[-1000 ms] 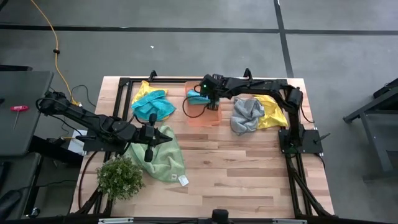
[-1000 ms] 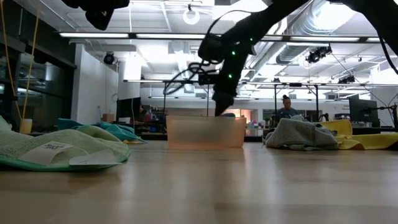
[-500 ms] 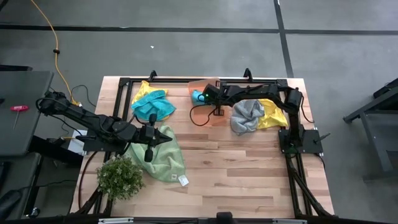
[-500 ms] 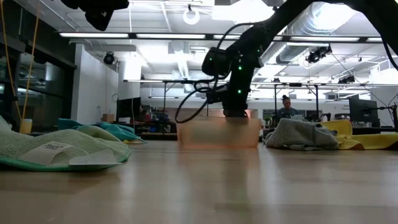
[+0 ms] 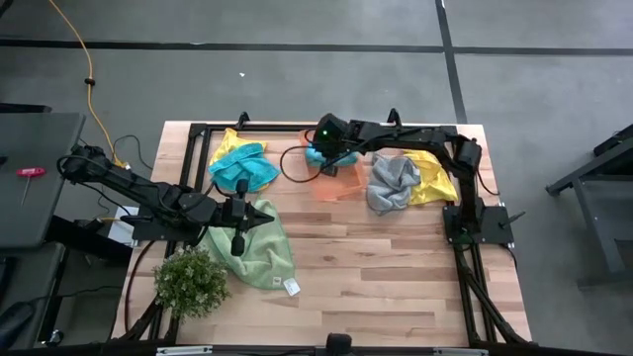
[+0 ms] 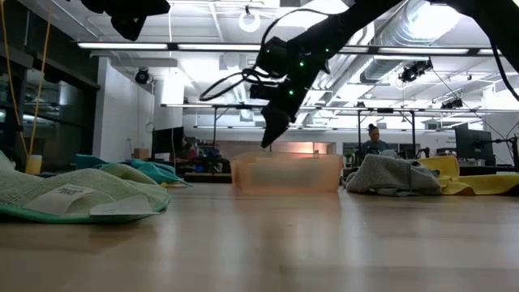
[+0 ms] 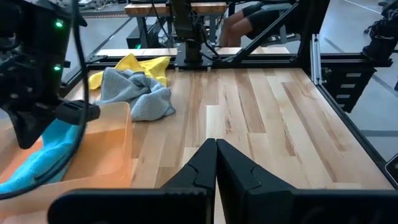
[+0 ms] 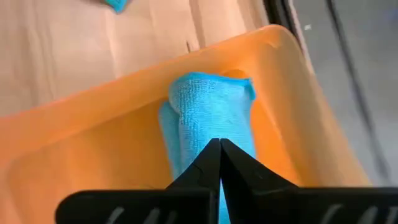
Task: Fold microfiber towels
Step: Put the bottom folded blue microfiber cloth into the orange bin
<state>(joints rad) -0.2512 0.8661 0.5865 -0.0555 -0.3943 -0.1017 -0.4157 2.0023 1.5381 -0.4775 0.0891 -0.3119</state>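
Teal towel [image 8: 208,121] is lying folded in the orange bin [image 8: 93,149] as the closed, empty right claw [image 8: 219,144] is lifting away.

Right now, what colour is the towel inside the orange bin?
Teal-blue microfiber towel; right wrist view shows it best.

Grey floor [image 5: 297,79] with dark seams, yellow cable [image 5: 87,69], bright ceiling strip lights [image 6: 170,46].
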